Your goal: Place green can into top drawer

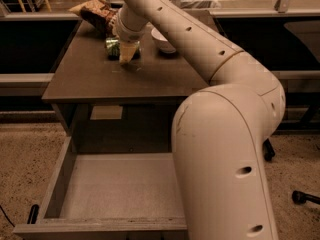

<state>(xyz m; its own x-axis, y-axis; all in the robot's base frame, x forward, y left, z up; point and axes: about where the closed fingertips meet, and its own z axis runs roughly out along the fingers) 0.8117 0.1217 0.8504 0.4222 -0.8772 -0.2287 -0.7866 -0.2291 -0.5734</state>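
**Q:** Where is the can, and what has the claw got?

**A:** The green can (112,47) sits at the back left of the table (150,81), just in front of the snack bag (95,13) and left of the white bowl (163,42). Your claw (128,58) is down at the can's right side. I cannot tell whether it is clenched or released.

**Q:** How will the can handle?

**A:** My judgement: light, stiff, thin-walled and slippery, and it may roll. Take it across the mid-body with 1 gentle squeeze.

**Q:** And the arm's pose?

**A:** The arm (200,39) reaches far forward over the table with its wrist bent down. The top drawer (120,184) stands open below.
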